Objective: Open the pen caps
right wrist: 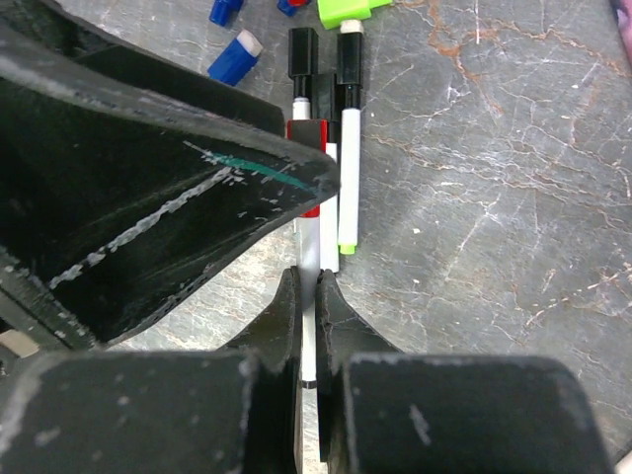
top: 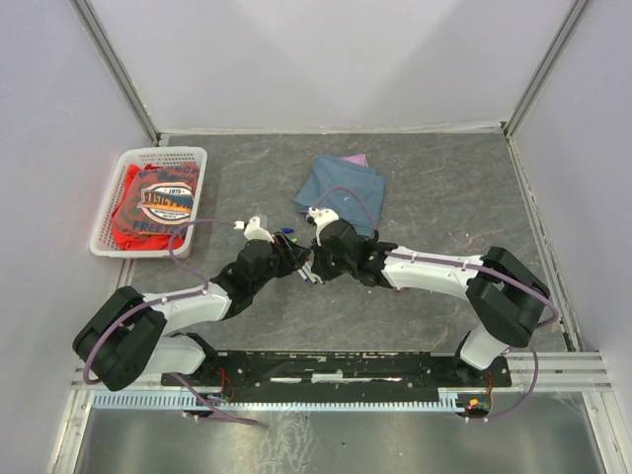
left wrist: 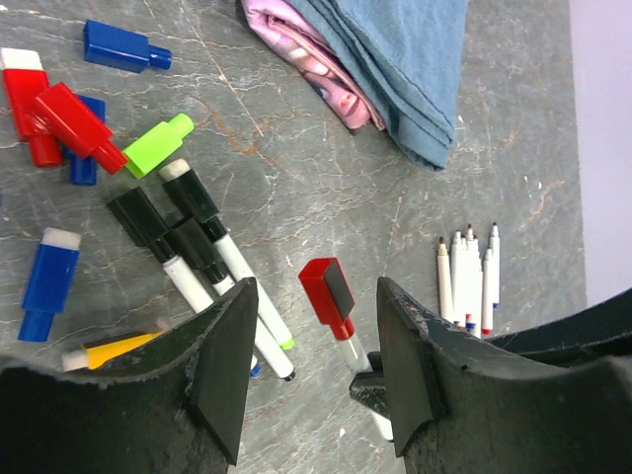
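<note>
A red-capped pen is held up above the table, and my right gripper (right wrist: 308, 276) is shut on its white barrel (right wrist: 310, 247). The pen's red cap (left wrist: 327, 294) sits between the jaws of my left gripper (left wrist: 316, 286), which stand open on either side without touching it. In the left wrist view a right fingertip (left wrist: 370, 390) shows pinching the barrel just below the cap. Seen from above, both grippers meet mid-table (top: 304, 259). Loose caps lie nearby: blue (left wrist: 123, 46), red (left wrist: 74, 123), green (left wrist: 158, 145). Black-capped pens (left wrist: 197, 212) lie beside the held pen.
A row of uncapped pens (left wrist: 469, 276) lies to the right. A folded blue cloth (top: 341, 193) over something pink (left wrist: 306, 54) sits behind the grippers. A white basket (top: 109, 232) with red fabric stands at the far left. Walls enclose the table.
</note>
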`<move>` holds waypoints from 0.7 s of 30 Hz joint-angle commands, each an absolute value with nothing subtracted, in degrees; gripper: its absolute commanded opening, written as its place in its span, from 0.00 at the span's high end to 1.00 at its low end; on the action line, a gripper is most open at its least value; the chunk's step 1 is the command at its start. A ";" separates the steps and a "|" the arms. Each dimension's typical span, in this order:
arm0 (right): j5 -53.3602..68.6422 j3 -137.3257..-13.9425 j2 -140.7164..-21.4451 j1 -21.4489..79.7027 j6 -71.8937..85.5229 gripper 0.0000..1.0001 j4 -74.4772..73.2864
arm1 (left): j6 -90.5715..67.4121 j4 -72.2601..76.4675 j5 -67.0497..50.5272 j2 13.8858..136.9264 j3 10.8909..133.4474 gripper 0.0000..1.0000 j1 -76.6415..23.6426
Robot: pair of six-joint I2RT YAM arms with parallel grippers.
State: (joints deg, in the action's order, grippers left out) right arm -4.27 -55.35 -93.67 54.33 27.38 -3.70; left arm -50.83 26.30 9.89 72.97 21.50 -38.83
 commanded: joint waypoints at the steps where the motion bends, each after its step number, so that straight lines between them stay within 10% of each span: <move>1: -1.93 -54.26 -90.54 54.65 28.32 0.99 0.48 | -54.91 32.36 7.60 74.05 22.36 0.43 -38.11; 21: 0.35 -52.13 -88.17 54.62 28.92 0.99 3.86 | -62.95 41.88 2.04 75.56 17.65 0.57 -35.27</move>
